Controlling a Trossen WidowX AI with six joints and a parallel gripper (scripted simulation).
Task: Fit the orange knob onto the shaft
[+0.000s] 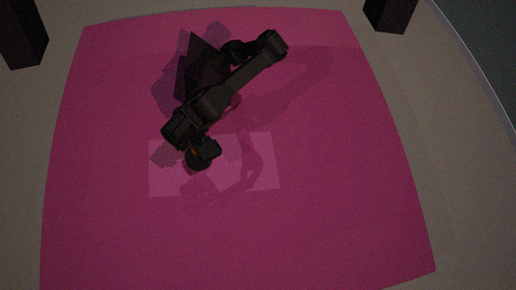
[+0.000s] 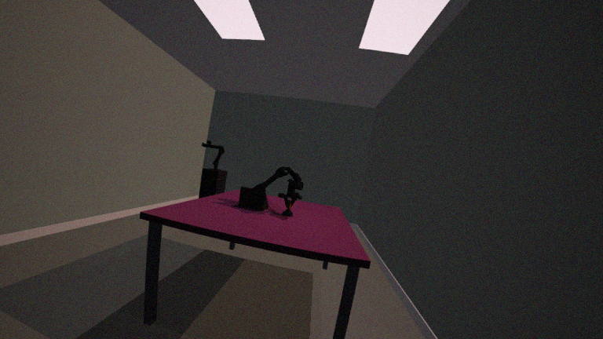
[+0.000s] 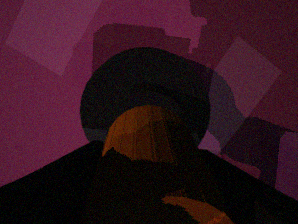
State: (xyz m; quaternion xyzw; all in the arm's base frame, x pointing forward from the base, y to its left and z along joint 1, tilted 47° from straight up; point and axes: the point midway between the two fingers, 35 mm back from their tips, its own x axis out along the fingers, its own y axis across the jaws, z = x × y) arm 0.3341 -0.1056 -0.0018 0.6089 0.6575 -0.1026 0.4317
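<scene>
The orange knob (image 1: pixel 192 150) (image 2: pixel 290 204) (image 3: pixel 142 131) is ribbed and upright. My gripper (image 3: pixel 149 155) is shut on it, with a dark finger on either side. The dark round pedestal (image 1: pixel 198 164) (image 2: pixel 287 213) (image 3: pixel 142 67) stands on the table directly below the knob and shows past its far side in the wrist view. The D-shaped shaft is hidden. Whether the knob touches the pedestal or stands a little above it I cannot tell. The knob's flat side is not visible.
The magenta table (image 1: pixel 288 230) (image 2: pixel 269 229) carries the arm's dark base (image 1: pixel 201 68) (image 2: pixel 253 198) behind the pedestal. Bright light patches and arm shadows lie around the pedestal. A second dark arm (image 2: pixel 217 155) stands on a block beyond the table.
</scene>
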